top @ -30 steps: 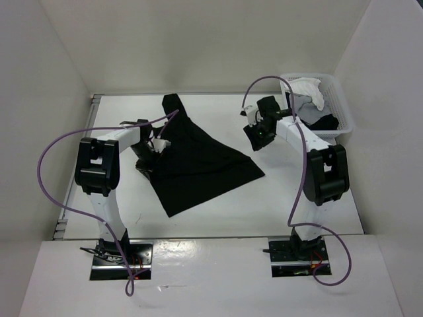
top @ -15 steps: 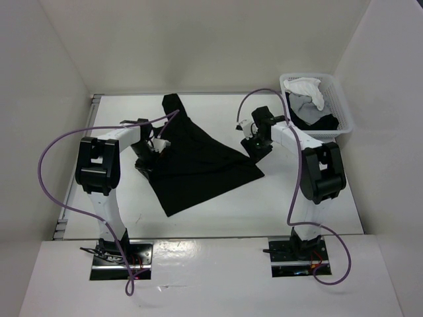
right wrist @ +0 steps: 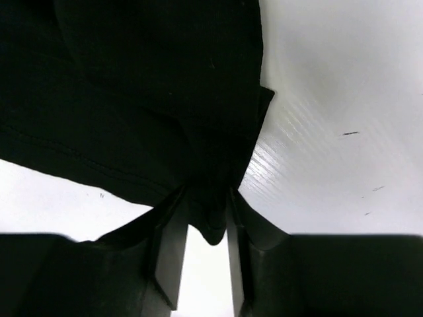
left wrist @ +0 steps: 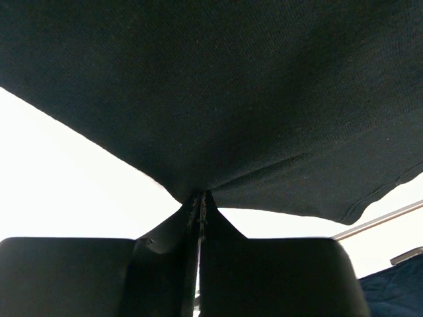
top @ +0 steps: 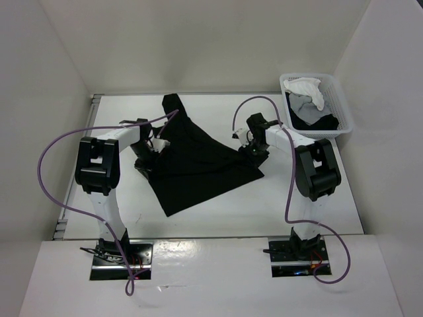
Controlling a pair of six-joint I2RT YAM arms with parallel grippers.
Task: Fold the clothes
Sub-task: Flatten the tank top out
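Black top [top: 198, 162] spread on worktop [top: 297, 195], left gripper [top: 151, 153] on its left side, right gripper [top: 254, 147] at its right corner, white basket [top: 342, 104] far right.

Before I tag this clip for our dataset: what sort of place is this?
Probably a robot lab cell, not a home: bare white walls box in a white table, left arm and right arm bolted at its near edge, a black top and laundry basket on it.

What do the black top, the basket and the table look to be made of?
Top: soft matte knit, probably cotton jersey; a fine weave shows in the left wrist view, and it drapes. Basket: likely white plastic, with rigid slotted walls. Table: smooth white laminate or painted board, slightly glossy, with faint scuffs.
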